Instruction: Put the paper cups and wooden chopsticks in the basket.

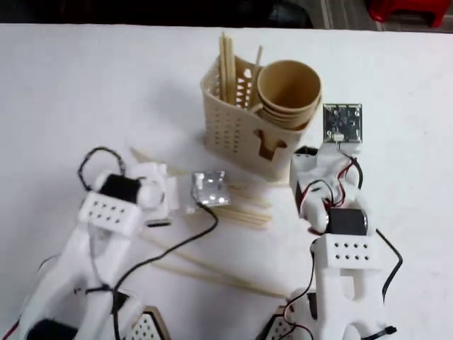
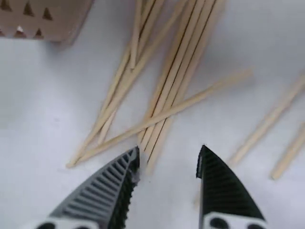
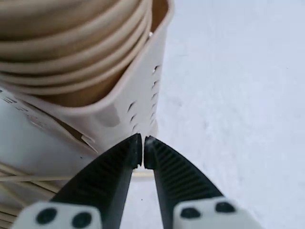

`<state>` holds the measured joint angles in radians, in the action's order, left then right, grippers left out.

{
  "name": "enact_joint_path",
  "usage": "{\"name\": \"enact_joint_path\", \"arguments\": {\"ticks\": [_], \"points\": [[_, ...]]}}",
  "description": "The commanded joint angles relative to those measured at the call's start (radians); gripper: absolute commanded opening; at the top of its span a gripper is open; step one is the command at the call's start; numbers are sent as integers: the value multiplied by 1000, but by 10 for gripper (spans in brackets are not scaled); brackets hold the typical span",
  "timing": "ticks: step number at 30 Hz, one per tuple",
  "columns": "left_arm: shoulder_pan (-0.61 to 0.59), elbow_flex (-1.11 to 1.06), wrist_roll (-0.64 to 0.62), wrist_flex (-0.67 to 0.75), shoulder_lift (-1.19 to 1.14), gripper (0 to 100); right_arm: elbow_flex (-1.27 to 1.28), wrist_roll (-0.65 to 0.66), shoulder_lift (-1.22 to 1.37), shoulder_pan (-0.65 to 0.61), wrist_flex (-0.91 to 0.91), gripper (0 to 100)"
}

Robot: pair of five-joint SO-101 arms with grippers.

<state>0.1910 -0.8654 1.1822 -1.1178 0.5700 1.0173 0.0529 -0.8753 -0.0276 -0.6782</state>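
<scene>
Paper cups [image 1: 289, 92]: nested in one stack, seated in the basket [image 1: 237, 138], filling its 3 o'clock half. Rims stand above the basket wall.

Upright chopsticks [image 1: 228, 60]: a few sticks standing in the basket's 9 o'clock half, tips well above the rim.

Basket stands toward 12 o'clock on the white counter [image 1: 85, 85].

Loose chopsticks [image 2: 176, 81]: a criss-crossed bundle lying flat on the counter, just at 6 o'clock from the basket. More single sticks lie scattered farther toward 6 o'clock, between the two arms.

Left jaws: parted to a moderate gap, nothing held. They hang low over the near ends of the loose bundle, with the stick ends just beside one tip. The left arm [image 1: 106, 212] sits at 8 o'clock from the basket.

Right jaws: tips pressed together, nothing visibly between them. They point at the basket's lower corner under the cups; contact with the wall cannot be told. The right arm [image 1: 340, 241] sits at 4 o'clock from the basket.
</scene>
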Motion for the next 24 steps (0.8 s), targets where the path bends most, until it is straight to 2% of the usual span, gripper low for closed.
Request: {"name": "enact_joint_path", "arguments": {"ticks": [1, 9, 18, 24], "points": [[58, 49, 15, 97, -117, 203, -8, 2, -27, 10, 18, 22], [64, 68, 15, 249, -343, 203, -8, 3, -27, 10, 18, 22], [64, 207, 14, 245, -578, 149, -8, 3, -27, 10, 18, 22], [71, 235, 15, 193, -601, 68, -8, 5, -28, 10, 18, 22]]}}
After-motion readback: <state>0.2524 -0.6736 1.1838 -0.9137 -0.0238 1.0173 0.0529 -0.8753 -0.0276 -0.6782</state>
